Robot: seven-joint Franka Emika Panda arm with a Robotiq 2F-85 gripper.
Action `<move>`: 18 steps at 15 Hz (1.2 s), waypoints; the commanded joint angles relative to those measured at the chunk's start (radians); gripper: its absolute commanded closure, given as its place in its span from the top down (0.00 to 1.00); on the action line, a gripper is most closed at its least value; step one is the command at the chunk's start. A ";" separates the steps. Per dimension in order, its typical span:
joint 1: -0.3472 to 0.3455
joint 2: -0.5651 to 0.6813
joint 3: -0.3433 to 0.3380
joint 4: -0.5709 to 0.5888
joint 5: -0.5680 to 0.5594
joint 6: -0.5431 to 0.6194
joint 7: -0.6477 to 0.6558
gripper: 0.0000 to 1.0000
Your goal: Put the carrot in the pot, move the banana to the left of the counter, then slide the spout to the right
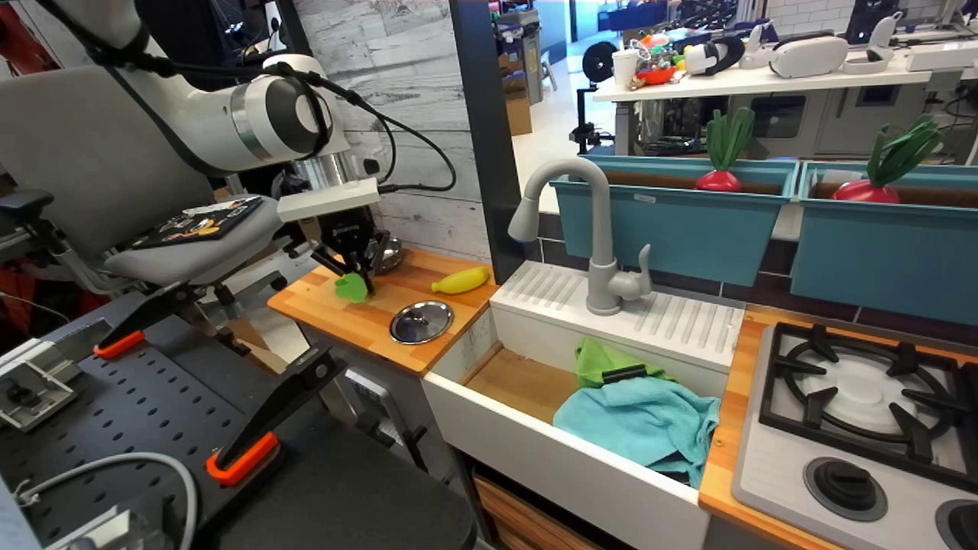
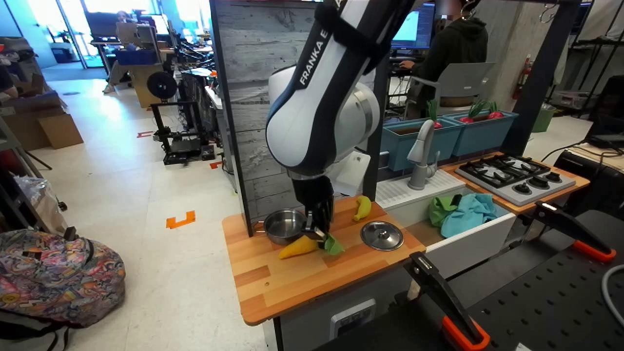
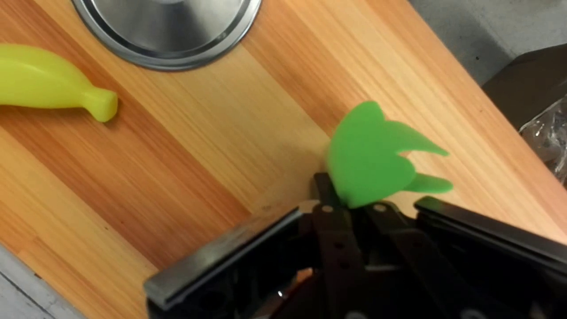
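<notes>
The counter carries a banana and a metal lid. Near the pot, my pincer clasps the carrot.

Against the claw, the carrot looks plastic; beneath the claw, the counter is smooth, grained wood. Near it, the pot and lid are glossy metal, the banana smooth plastic. Well apart from it, the spout looks matt, the towel rough cloth.

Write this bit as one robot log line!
gripper: holding carrot | carrot: outside pot | banana, lid: on counter
</notes>
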 commanded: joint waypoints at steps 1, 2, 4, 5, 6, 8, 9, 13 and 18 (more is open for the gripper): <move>0.057 -0.082 -0.046 -0.108 -0.074 0.020 0.048 0.02; 0.065 -0.097 -0.052 -0.126 -0.087 0.023 0.060 0.02; 0.081 -0.133 -0.066 -0.160 -0.110 0.036 0.093 0.02; 0.087 -0.154 -0.072 -0.175 -0.118 0.047 0.110 0.02; 0.092 -0.174 -0.078 -0.191 -0.125 0.065 0.131 0.02; 0.096 -0.213 -0.090 -0.217 -0.129 0.127 0.176 0.02; 0.092 -0.225 -0.090 -0.220 -0.124 0.156 0.184 0.02; 0.085 -0.233 -0.105 -0.193 -0.104 0.224 0.216 0.02; 0.057 -0.189 -0.094 -0.119 -0.074 0.186 0.198 0.02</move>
